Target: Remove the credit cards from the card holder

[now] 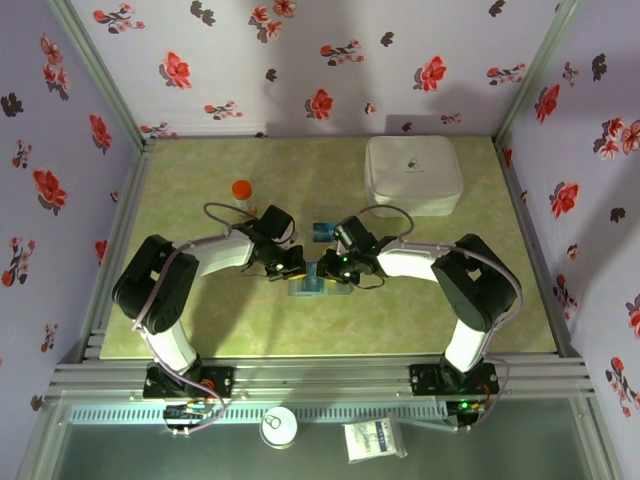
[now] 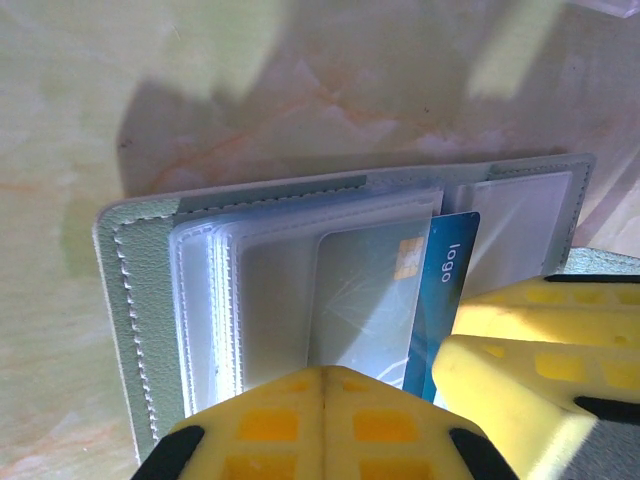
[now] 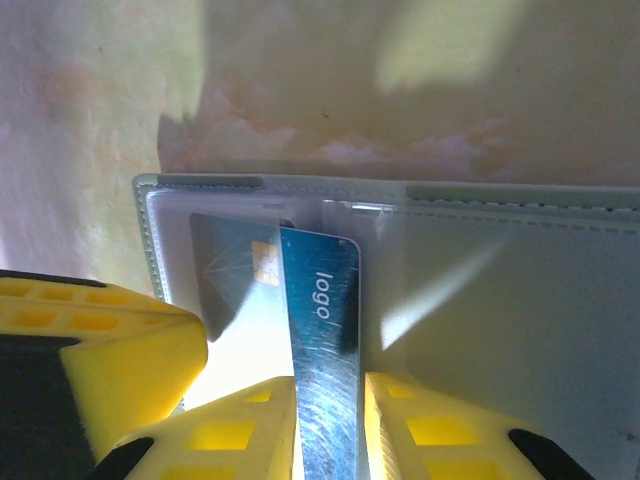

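Observation:
The grey-green card holder (image 2: 130,270) lies open on the table, its clear sleeves facing up. My left gripper (image 2: 325,395) is shut, its yellow tips pressed together on top of a clear sleeve. A blue credit card marked "logo" (image 3: 318,300) sticks halfway out of a sleeve, and my right gripper (image 3: 328,400) is part open around its free end. From above, both grippers meet over the holder (image 1: 318,288), the left gripper (image 1: 290,265) on one side and the right gripper (image 1: 336,268) on the other. Another small blue card (image 1: 323,231) lies flat on the table just behind them.
A large white rounded case (image 1: 413,173) stands at the back right. A small bottle with an orange cap (image 1: 242,192) stands back left of the arms. Flowered walls close in the table on three sides.

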### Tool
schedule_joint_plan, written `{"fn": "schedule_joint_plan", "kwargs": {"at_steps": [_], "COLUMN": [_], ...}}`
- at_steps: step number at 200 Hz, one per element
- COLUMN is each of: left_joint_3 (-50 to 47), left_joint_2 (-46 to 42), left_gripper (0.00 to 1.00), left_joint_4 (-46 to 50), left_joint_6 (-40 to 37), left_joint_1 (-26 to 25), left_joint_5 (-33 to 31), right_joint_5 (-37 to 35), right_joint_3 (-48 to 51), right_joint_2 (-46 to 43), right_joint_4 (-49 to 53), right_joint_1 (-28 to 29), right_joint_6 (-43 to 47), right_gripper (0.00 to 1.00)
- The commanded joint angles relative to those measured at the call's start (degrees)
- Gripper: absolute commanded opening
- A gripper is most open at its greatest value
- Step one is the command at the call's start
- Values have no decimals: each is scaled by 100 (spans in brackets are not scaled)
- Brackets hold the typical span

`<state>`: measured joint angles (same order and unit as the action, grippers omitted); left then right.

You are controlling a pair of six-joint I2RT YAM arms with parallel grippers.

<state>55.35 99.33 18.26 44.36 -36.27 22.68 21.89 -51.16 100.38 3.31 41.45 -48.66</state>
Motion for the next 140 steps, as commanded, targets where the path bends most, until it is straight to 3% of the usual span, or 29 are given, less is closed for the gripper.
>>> {"fn": "schedule_joint_plan", "kwargs": {"at_steps": [1, 140], "left_joint_3": [-15, -16], "left_joint_2": [73, 71], "left_gripper": [0, 0], "left_joint_4": [104, 114], "left_joint_6": [-137, -106], "left_joint_1": [-11, -11], "left_joint_5": [-1, -2], "right_joint_5": [-24, 472], "right_joint_3": [93, 332], "right_joint_2": [74, 113], "right_joint_4": [21, -950], "right_joint_1": [-58, -151], "right_joint_6": [-67, -397], "right_gripper": [25, 20]}}
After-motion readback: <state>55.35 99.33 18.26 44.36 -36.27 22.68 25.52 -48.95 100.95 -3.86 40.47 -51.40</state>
